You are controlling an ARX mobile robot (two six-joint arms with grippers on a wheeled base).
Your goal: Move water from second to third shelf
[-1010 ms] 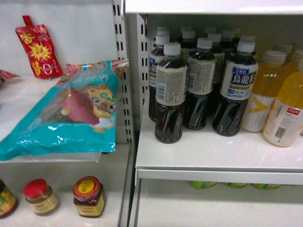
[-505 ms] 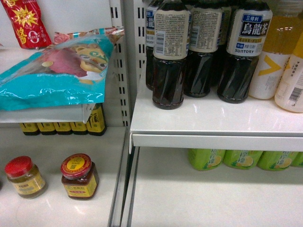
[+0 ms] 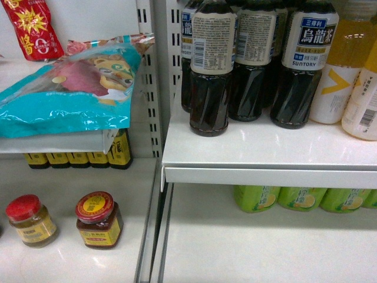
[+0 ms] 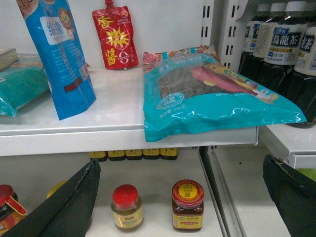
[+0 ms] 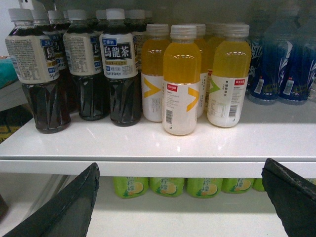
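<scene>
The water is in view at the right of the right wrist picture. My left gripper [image 4: 182, 197] hangs open in front of the left bay, and its dark fingers [image 4: 64, 207] frame two small jars [image 4: 187, 205] on the lower shelf. Facing the drinks bay, my right gripper [image 5: 180, 202] is also open, just below the white shelf edge [image 5: 158, 165]. Nothing sits between the fingers of either one. Neither gripper shows in the head view.
Dark tea bottles [image 3: 210, 71] and yellow drink bottles [image 5: 181, 81] crowd the upper right shelf, with blue bottles [image 5: 276, 64] further right. Green-labelled bottles [image 5: 168, 186] stand on the shelf below. A teal snack bag [image 3: 70, 97] overhangs the left shelf above the jars [image 3: 99, 219].
The head view dropped between one second and half a second ago, bringing the lower shelf and green-labelled bottles into sight. It has held still since.
</scene>
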